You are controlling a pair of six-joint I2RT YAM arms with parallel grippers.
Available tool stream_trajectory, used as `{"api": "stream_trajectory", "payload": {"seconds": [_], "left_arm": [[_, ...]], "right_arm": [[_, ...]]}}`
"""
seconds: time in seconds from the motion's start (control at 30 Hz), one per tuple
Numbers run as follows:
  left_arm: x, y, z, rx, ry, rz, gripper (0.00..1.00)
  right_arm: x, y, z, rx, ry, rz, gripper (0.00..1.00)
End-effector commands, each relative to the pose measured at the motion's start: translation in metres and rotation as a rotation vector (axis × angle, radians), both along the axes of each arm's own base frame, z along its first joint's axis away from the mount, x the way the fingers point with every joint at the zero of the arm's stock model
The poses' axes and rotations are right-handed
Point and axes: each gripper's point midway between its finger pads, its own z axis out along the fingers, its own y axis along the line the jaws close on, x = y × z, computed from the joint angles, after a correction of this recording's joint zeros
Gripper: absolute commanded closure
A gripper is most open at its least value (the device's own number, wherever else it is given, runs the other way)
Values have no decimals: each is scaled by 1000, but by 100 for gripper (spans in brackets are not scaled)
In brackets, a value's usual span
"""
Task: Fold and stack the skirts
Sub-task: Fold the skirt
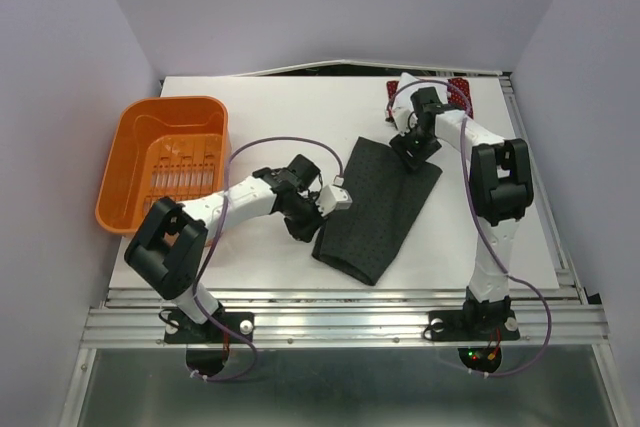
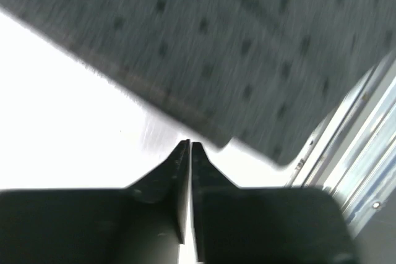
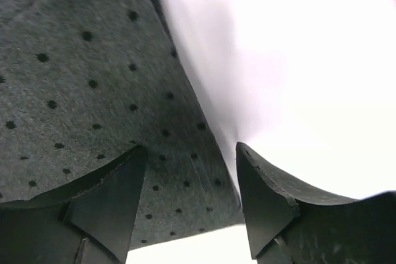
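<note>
While the right fingers (image 3: 267, 201) gape astride the dark grey skirt (image 1: 380, 209), the left fingers (image 2: 166, 174) sit nearly closed beside its hem: fold just starting, both need cloth next.

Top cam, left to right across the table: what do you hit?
Orange plastic basket → left pincer, shut beside the cloth's edge → large dark grey dotted cloth skirt. The open right pincer and the red dotted cloth skirt overlap the grey one sideways, so they are left unplaced.
</note>
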Motion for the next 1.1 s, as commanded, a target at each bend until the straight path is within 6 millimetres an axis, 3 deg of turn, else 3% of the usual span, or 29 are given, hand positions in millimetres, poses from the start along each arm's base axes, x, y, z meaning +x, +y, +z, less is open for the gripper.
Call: {"api": "stream_trajectory", "payload": {"seconds": [0.0, 0.1, 0.13, 0.17, 0.2, 0.23, 0.37, 0.5, 0.6, 0.67, 0.83, 0.97, 1.07], "left_arm": [[20, 7, 32, -14, -105, 73, 73], [50, 20, 61, -49, -251, 144, 70], [62, 27, 80, -82, -310, 176, 71], [66, 27, 92, -116, -350, 149, 72], [63, 19, 116, -204, -394, 110, 74], [56, 13, 124, -249, -401, 64, 75], [20, -29, 150, -406, -411, -187, 81], [-11, -62, 136, -444, -353, -347, 89], [-30, -76, 105, -396, -293, -435, 94], [-28, -73, 73, -318, -268, -454, 96], [-4, -31, 6, -42, -363, -455, 97], [8, -15, -22, 74, -389, -433, 98], [7, -11, -25, 88, -383, -422, 98]], "right_arm": [[41, 1, 29, -19, -163, 29, 34], [36, 16, 74, 82, -223, 32, 31], [31, 23, 85, 124, -221, 32, 30], [23, 38, 105, 184, -236, 53, 29], [9, 55, 112, 245, -199, 81, 29], [1, 54, 115, 249, -180, 64, 30], [-49, 103, 135, 466, -49, 77, 29], [-78, 125, 125, 578, 78, 52, 29], [-91, 126, 106, 590, 138, 62, 29], [-98, 129, 97, 609, 185, 77, 29], [-117, 134, 68, 629, 283, 66, 29], [-113, 129, 35, 567, 278, 60, 30], [-111, 129, 9, 528, 312, 68, 30]]}}
